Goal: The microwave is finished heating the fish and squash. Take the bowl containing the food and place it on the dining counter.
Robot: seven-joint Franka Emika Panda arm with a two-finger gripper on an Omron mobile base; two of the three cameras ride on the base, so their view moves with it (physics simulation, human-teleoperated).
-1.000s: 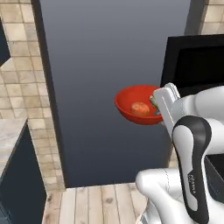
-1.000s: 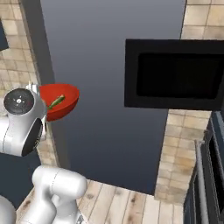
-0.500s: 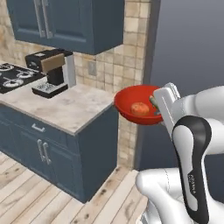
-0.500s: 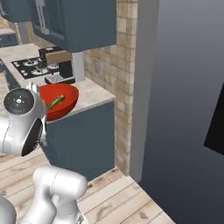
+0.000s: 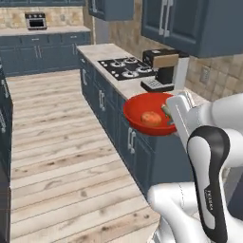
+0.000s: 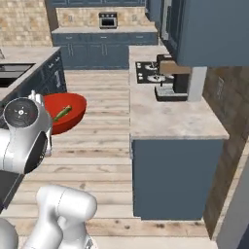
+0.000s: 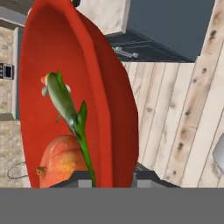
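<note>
Compared with the earlier frames, both base views have swung with the base: the dark panel and the black appliance that filled them are gone. A bench [image 5: 124, 85] with blue cabinets, a cooktop [image 5: 124, 68] and a coffee machine [image 5: 163, 70] now sits ahead, with open plank floor [image 5: 57, 142] beside it. The bowl [image 5: 148, 114] keeps the same place relative to the arm throughout.

The end effector [image 5: 174, 114] is pinching the bowl at its near rim, jaws pressed on the wall. The bowl is held in the air, clear of every surface, in front of the bench edge in the left base view and over the floor in the right base view [image 6: 64, 112]. Inside lie the food pieces: an orange-tan lump [image 5: 151, 118] and a green piece [image 7: 65, 106], which lies just above the lump in the hand view.

The arm's housing covers the near side of the bowl in the right base view. In the hand view the fingertips are cut off at the bottom edge, and the bowl [image 7: 65, 78] blocks most of the scene behind it.

Open floor runs from the bowl toward the far wall cabinets [image 6: 97, 46]. A second pale bench top with a sink [image 6: 19, 65] lines the left edge of the right base view.
</note>
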